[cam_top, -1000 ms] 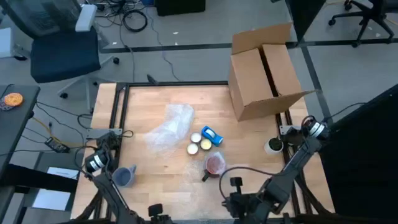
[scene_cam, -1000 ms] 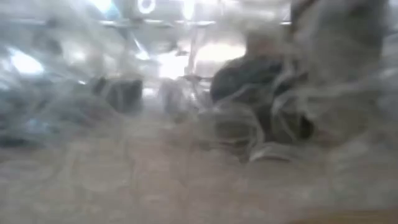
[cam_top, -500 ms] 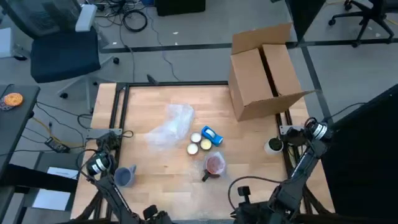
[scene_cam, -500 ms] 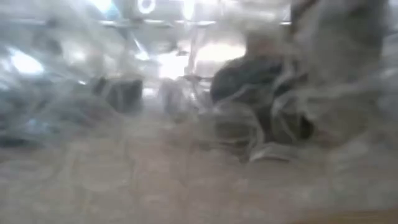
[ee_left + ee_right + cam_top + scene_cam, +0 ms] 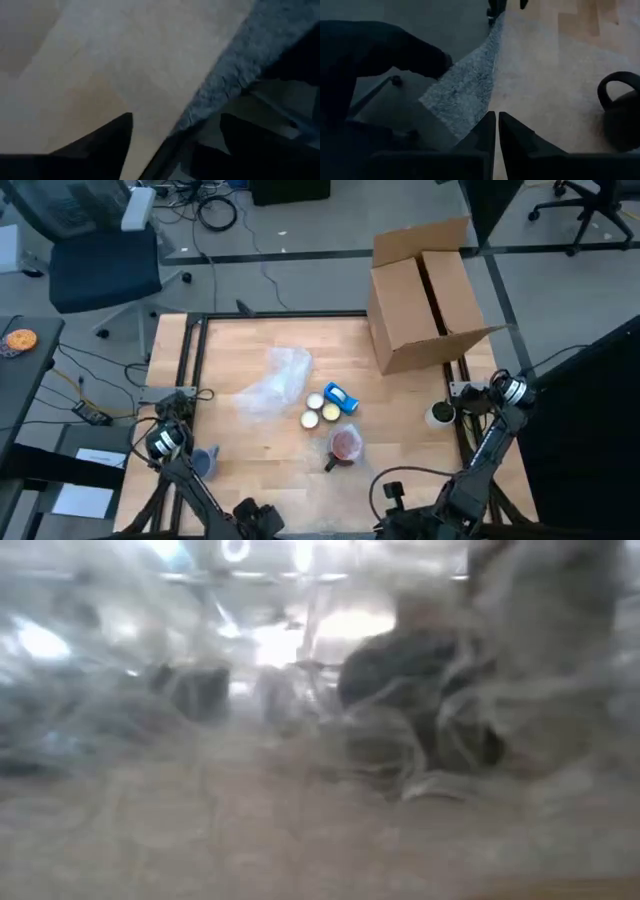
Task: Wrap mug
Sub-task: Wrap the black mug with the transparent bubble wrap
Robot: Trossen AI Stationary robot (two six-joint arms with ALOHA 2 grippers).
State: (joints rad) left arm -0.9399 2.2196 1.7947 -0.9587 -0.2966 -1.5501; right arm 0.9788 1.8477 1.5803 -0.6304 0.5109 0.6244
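Presently both arms sit low at the near edge of the tabletop (image 5: 400, 380). Left jaws (image 5: 175, 132): spread apart, nothing between them, over the tabletop's edge. Right jaws (image 5: 497, 131): pressed together, holding nothing, also at the edge, with a dark mug handle (image 5: 620, 97) just beyond and to one side.

Red mug (image 5: 345, 444), handle toward the near edge, stands well ahead of both jaws, mid-tabletop. Bubble wrap (image 5: 272, 383) lies crumpled farther out. Three round lids (image 5: 321, 409) and a blue item (image 5: 342, 398) between wrap and mug. Blue mug (image 5: 203, 462) near the left arm. Cardboard box (image 5: 425, 295) at the far right corner.
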